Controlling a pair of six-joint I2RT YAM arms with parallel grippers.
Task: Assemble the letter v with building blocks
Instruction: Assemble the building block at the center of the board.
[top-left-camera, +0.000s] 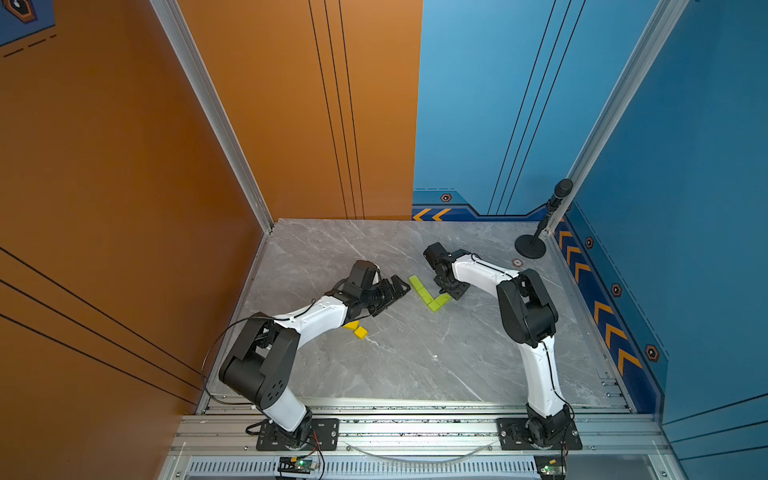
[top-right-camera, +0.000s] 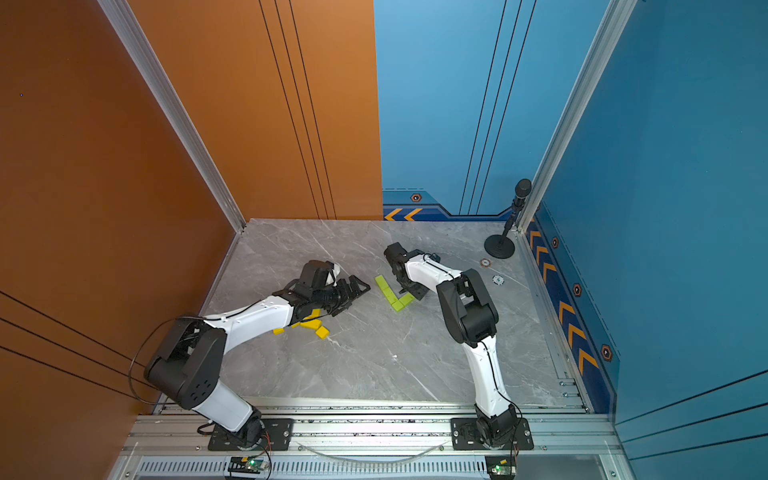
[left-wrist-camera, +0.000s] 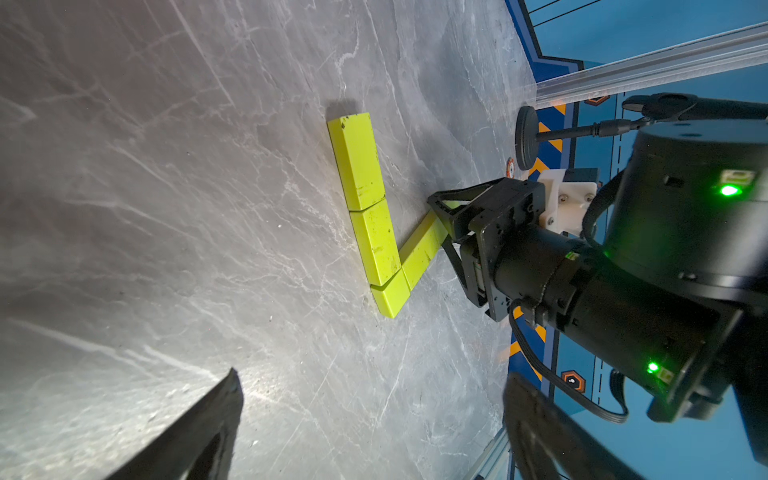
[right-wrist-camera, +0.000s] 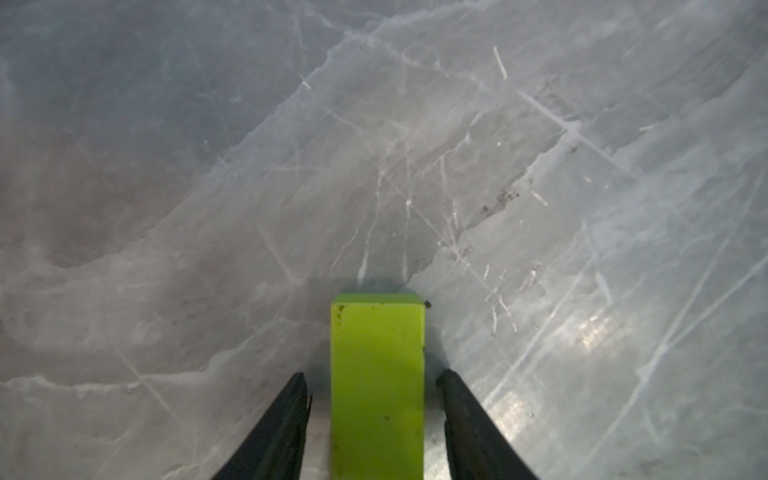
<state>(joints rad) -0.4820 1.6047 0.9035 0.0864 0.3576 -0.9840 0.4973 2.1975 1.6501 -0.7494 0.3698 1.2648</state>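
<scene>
Lime-green building blocks (top-left-camera: 419, 287) lie flat on the grey marble table (top-left-camera: 395, 365) in both top views, two bricks in a slanted line meeting a corner cube (top-right-camera: 398, 306). Another green brick (left-wrist-camera: 422, 249) slants up from that cube. My right gripper (top-left-camera: 446, 291) is down over this brick (right-wrist-camera: 376, 374), open, with a gap on each side. My left gripper (top-left-camera: 401, 286) hovers just left of the green blocks, open and empty; the left wrist view shows its wide jaws (left-wrist-camera: 374, 386). Yellow blocks (top-right-camera: 316, 326) lie partly hidden under the left forearm.
A black microphone stand (top-left-camera: 531, 246) is at the back right corner, with a small round token (top-left-camera: 517, 262) near it and another token (top-right-camera: 498, 280). Orange and blue walls enclose the table; an aluminium rail (top-left-camera: 415, 419) runs along the front.
</scene>
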